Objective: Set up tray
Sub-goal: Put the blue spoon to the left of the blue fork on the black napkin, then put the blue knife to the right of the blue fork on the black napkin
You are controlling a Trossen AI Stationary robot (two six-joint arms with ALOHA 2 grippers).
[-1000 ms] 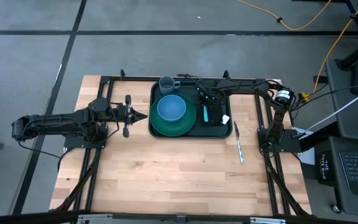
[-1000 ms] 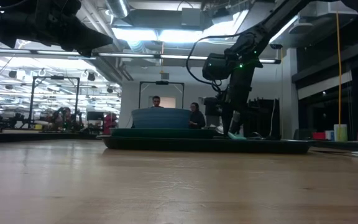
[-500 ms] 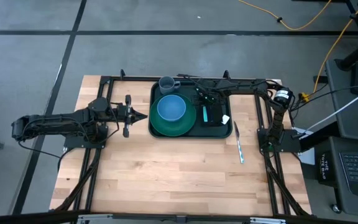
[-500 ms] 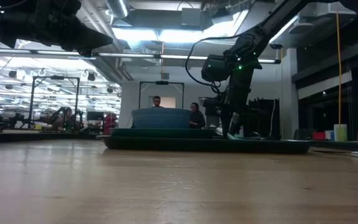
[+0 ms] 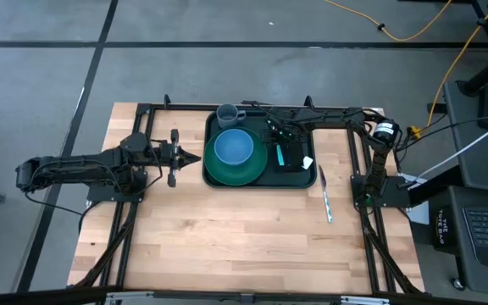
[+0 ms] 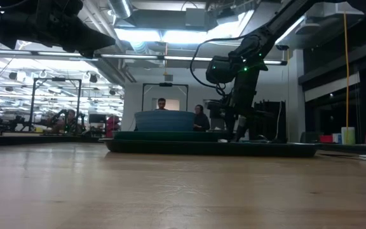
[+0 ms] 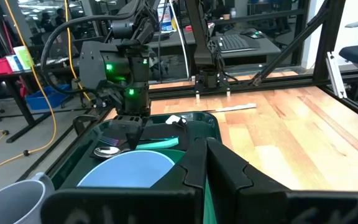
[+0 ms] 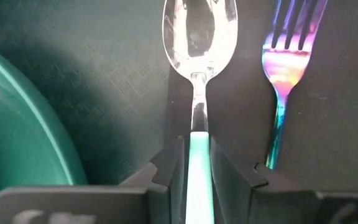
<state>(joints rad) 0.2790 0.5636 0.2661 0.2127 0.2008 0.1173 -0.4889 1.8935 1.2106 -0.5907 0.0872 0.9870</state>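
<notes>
The dark green tray (image 5: 209, 127) lies at the table's far middle. It holds a green plate (image 5: 219, 174) with a blue bowl (image 5: 233, 146), a grey cup (image 5: 227, 113) and a black napkin (image 5: 295, 158). On the napkin (image 8: 241, 93) lie a spoon (image 8: 199, 37) with a teal handle and an iridescent fork (image 8: 284, 56), side by side. My right gripper (image 8: 196, 146) points steeply down over the spoon's handle, one finger close on each side, slightly open. My left gripper (image 5: 196, 158) hovers shut, level, just left of the tray. My right gripper has its fingers (image 8: 174, 163) across the spoon's teal handle (image 8: 199, 149), just behind the neck, coming from above. A thin dark gap shows beside one finger; whether the other still touches the handle, I cannot tell. The spoon lies flat on the napkin.
A knife (image 5: 324, 195) lies on the bare wood right of the tray, and a small white tag (image 5: 308, 162) sits at the napkin's right edge. The near half of the table is bare wood. People stand in the room beyond the table.
In the low view the teal handle end that showed below my right gripper has sunk out of sight behind the tray's rim. Both arms have kept their places.
</notes>
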